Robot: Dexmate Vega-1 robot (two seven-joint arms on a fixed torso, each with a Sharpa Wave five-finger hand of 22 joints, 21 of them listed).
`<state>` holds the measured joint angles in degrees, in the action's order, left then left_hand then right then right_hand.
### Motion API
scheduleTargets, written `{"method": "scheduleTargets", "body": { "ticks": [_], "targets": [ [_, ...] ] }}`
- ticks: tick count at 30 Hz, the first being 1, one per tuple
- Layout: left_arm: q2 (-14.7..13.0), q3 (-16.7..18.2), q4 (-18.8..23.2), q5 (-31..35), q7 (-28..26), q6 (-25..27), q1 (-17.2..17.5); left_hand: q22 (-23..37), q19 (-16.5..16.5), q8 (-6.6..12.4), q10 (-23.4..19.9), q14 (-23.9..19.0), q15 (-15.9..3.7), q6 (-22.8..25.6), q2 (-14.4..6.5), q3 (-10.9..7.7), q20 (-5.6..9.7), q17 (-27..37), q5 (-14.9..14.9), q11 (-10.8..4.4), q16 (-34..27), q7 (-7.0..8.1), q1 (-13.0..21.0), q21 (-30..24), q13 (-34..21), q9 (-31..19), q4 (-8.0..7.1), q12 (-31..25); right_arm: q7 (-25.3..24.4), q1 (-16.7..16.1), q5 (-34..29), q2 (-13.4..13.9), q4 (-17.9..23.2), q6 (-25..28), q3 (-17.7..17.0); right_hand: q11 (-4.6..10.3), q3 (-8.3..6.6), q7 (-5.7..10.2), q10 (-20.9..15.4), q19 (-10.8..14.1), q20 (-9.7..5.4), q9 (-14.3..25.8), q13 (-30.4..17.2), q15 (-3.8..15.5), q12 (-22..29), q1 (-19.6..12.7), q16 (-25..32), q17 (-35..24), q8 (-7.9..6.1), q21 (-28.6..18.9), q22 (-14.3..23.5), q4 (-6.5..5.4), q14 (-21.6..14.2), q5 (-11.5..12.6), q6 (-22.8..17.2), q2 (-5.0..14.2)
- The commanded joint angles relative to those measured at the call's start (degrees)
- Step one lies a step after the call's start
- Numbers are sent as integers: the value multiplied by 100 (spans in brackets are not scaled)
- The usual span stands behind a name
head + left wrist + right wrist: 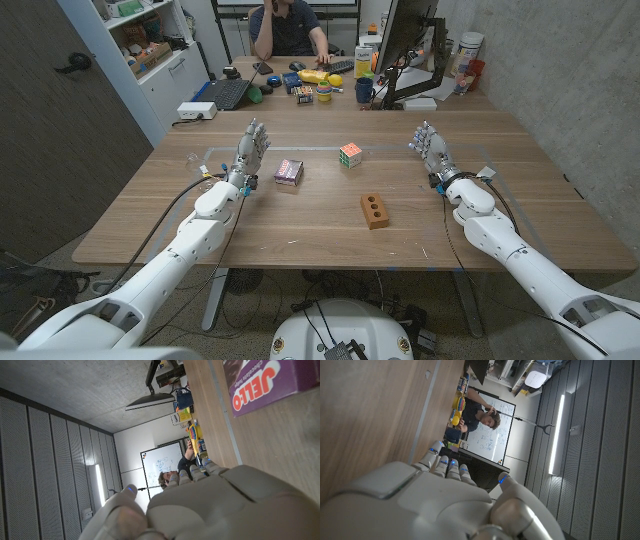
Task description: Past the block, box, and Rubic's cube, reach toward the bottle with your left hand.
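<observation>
Left hand (pixel 252 150) left of centre, fingers spread, holding nothing. Bottle (pixel 193 159), faint, probably clear plastic, lies further left: likely light, slippery; grasp round its middle.

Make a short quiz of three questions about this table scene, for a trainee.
1. True or false: the left hand holds the box.
2. Which lies nearest the robot in the head view? A: the cube. B: the block. C: the box.
3. Fill in: the word printed on the box is ____.

Key: 1. False, the left hand holds nothing. 2. B. 3. JELL-O.
</observation>
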<state>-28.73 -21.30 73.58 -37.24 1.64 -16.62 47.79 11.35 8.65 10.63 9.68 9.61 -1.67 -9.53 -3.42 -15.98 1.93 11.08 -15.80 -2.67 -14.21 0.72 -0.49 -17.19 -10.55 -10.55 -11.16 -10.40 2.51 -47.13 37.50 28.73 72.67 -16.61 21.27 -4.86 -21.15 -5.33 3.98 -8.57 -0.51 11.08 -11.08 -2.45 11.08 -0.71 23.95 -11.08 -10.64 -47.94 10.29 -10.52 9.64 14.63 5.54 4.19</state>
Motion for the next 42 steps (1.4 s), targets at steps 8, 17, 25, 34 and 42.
{"method": "scheduleTargets", "body": {
  "ticks": [8, 17, 25, 34, 42],
  "targets": [
    [125, 58, -121, 174, -267, -393, 35, 3, -297, 131, 750, 689, -25, -778, -649, -30, 63, -13, -66, -42, -139, 233, 55, -127, -22, -12, 51, -154, 55, 95, 8, -62, -123, 23, 47, -48, -37, -72, 6, -35, -14, 13, -9, 6, 35, -36, 38, -11, -34, -40, 13, 2, 313, 24, -5, 558],
    [137, 201, 105, 308, -580, -733, 210, -45, -754, 204, 152, 0, 191, -215, -488, -84, -964, -63, -159, -104, -235, 756, 229, -169, -32, -26, 185, -206, 67, 108, 5, -91, -145, 6, 62, -51, -31, -67, 6, -32, -17, 13, -9, 14, 34, -30, 36, -12, -33, -31, 13, 0, 312, 24, -3, 554],
    [98, 314, 347, 527, -917, -924, 339, -52, -816, 246, -93, -127, 270, -2, -479, -121, -862, -62, -191, 6, -236, 820, 281, -143, -45, -35, 215, -252, 111, 143, 6, -129, -209, -31, 79, -52, -25, -71, 8, -29, -11, 13, -9, 8, 32, -26, 33, -13, -33, -23, 14, -2, 313, 24, -5, 551],
    [-60, 460, 805, 1187, -1651, -985, 540, -54, -817, 260, -207, -146, 255, 136, -484, -174, -822, -57, -220, -4, -200, 1058, 346, -102, -63, -42, 252, -256, 121, 158, 8, -130, -223, -28, 78, -49, -16, -70, 13, -30, -12, 13, -10, 2, 29, -19, 30, -15, -33, -11, 15, -3, 313, 23, -3, 545],
    [-186, 597, 1170, 2215, -2577, -958, 723, -59, -688, 281, -238, -67, 255, 287, -493, -256, -879, -59, -246, -2, -121, 1189, 457, -5, -79, -51, 326, -236, 154, 185, 17, -143, -277, -13, 90, -49, -11, -69, 13, -37, -9, 13, -10, -1, 28, -16, 28, -15, -32, 1, 15, -4, 311, 24, 0, 544]
  ]
}}
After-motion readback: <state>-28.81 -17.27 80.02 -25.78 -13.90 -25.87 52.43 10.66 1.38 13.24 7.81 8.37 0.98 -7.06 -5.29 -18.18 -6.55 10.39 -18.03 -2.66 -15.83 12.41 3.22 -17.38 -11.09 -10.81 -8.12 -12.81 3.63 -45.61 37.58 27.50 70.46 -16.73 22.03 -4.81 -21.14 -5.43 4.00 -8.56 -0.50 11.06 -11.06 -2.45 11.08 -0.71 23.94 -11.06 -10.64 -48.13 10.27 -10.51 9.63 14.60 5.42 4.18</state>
